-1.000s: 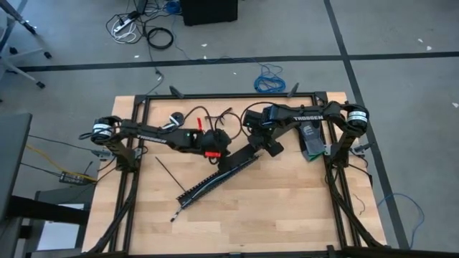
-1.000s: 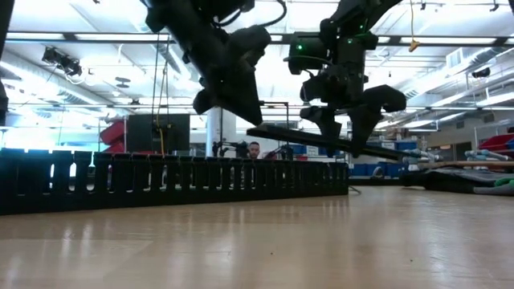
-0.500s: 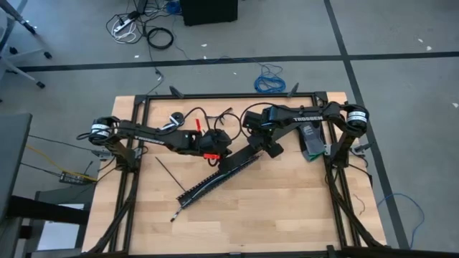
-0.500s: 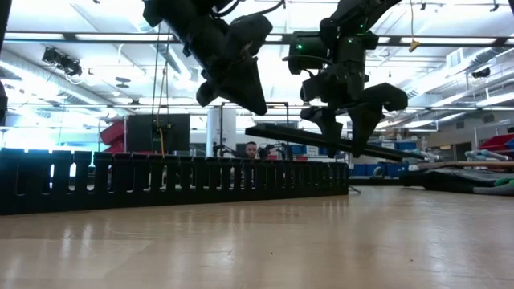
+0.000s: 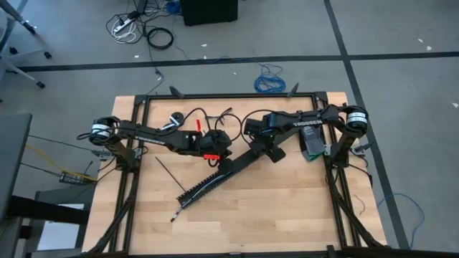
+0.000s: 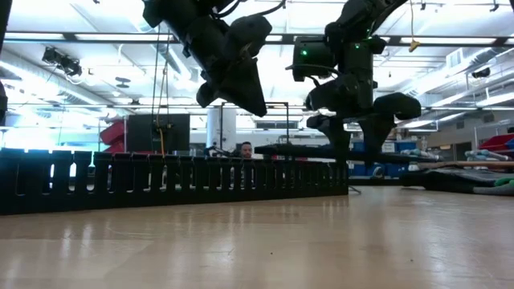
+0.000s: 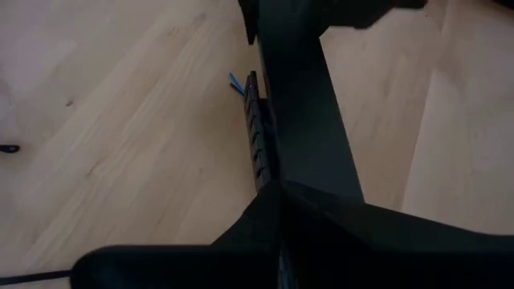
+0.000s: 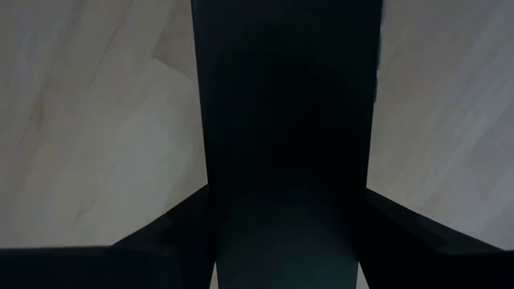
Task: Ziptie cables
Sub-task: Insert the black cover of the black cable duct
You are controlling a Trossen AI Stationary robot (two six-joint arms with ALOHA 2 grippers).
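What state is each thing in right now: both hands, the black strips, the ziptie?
Left hand: shut, empty, raised above the table.
Right hand: closed on the flat black strip, raised.
Flat black strip: held near its middle, off the table, roughly level.
Slotted black channel: lying on the table, free of both hands.
Ziptie: lying flat on the table, untouched.
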